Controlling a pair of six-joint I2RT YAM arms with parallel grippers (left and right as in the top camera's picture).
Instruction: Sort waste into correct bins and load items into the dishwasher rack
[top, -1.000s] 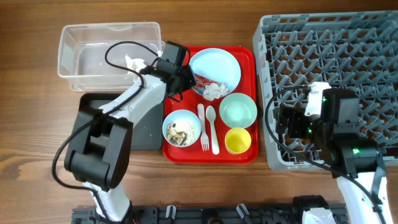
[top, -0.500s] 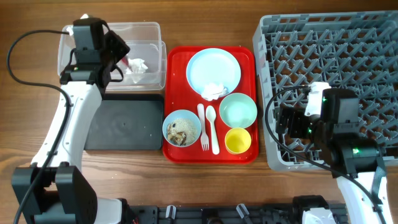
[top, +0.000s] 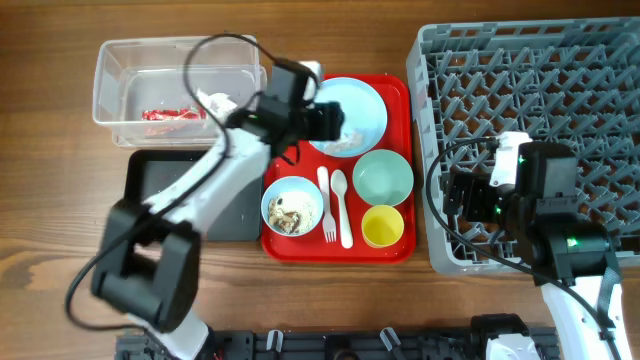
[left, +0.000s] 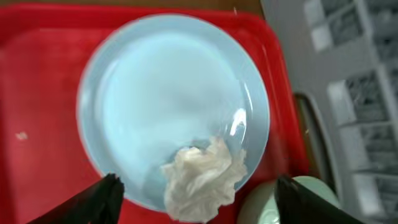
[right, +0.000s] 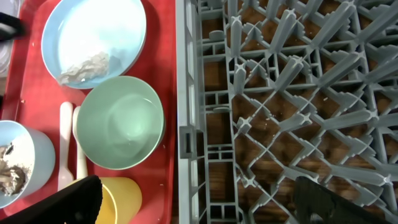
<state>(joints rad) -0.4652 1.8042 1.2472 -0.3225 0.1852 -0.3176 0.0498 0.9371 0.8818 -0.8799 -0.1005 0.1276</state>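
Left tool (left: 198, 193) hangs spread wide and holding nothing over the pale blue plate (left: 161, 93), fingers either side of the crumpled tissue (left: 202, 180), which lies by the plate's rim, close to the mint bowl (left: 258, 208). On a descent a finger may catch rim or bowl and tip the plate. A shallow pinch could shed tissue short of the clear tub (top: 130, 70). Right tool (right: 202, 199) is likewise spread and bare, over the rack (right: 185, 74) edge.

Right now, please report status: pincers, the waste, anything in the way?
Left pincer open, over crumpled tissue on blue plate. Right pincer open, empty, at dishwasher rack edge. Nothing blocks the tissue.
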